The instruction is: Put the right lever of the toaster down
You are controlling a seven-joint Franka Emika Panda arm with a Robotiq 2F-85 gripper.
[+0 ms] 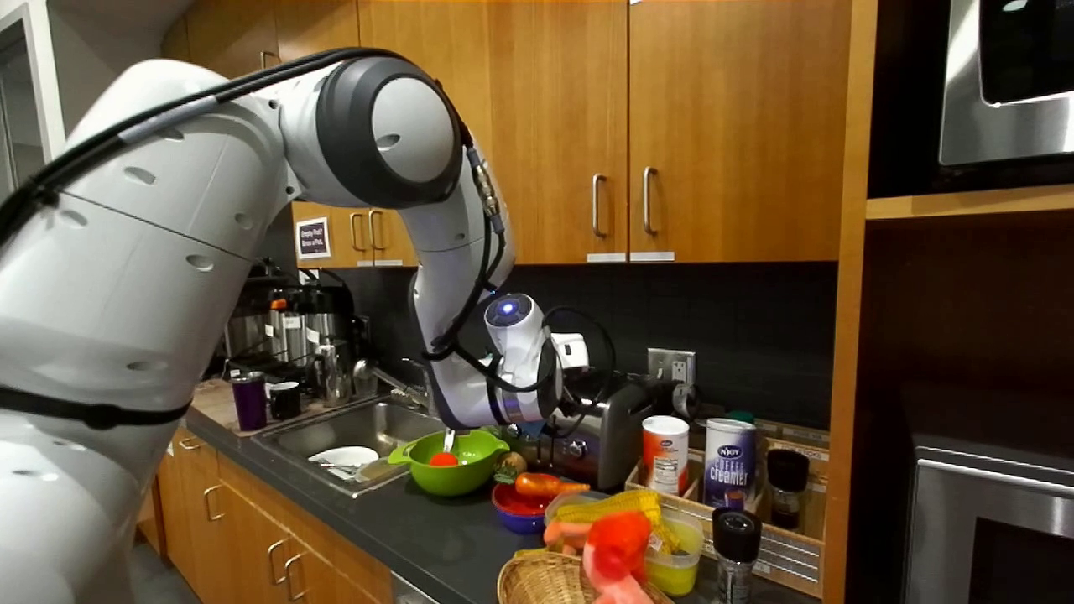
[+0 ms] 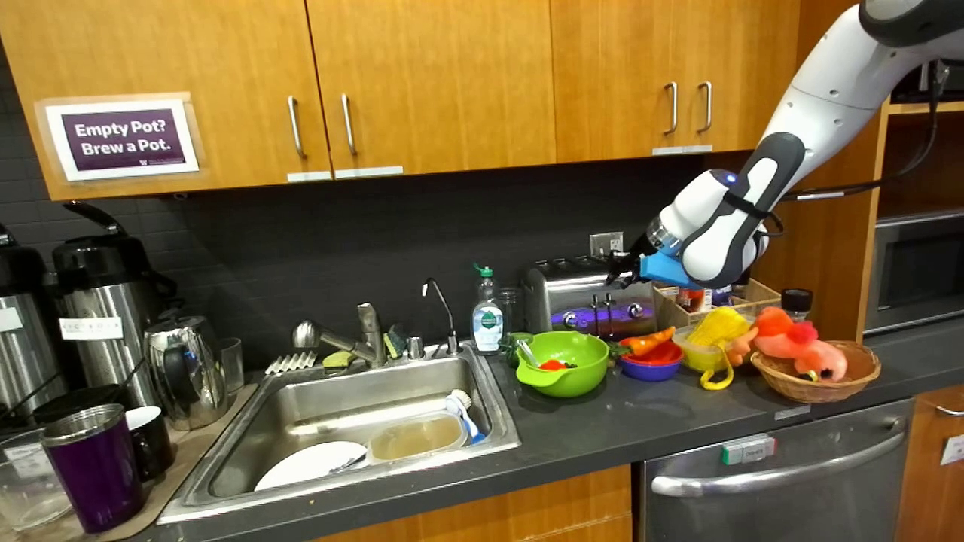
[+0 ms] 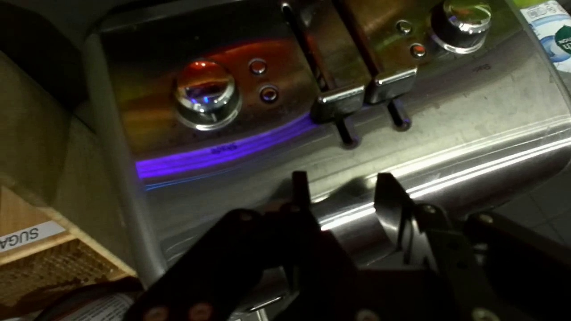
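Dark fingers [image 3: 389, 191] hang parted before silver toaster [image 2: 576, 295]

On the counter [image 2: 587, 425], the toaster has a dark wall [image 2: 452, 226] behind it, a wooden box [image 1: 789, 562] just beside it and a green bowl [image 2: 568, 385] in front. Its right lever [image 3: 341, 101], taken as the one nearer the box, and its left lever [image 3: 392, 84] both appear raised near the top of their slots [image 3: 301, 40], so the press looks yet to come. Trouble could start with how close the levers sit: spread fingers might catch both, or straddle the right one and meet only smooth metal. A push into the toaster's face rather than down along it could slip off the lever or shove the toaster toward the wall, and too low a dip might knock the bowl. The fingers stand parted by a moderate gap with nothing held, near the toaster's upper front edge and short of both levers; whether a tip brushes the metal cannot be told.
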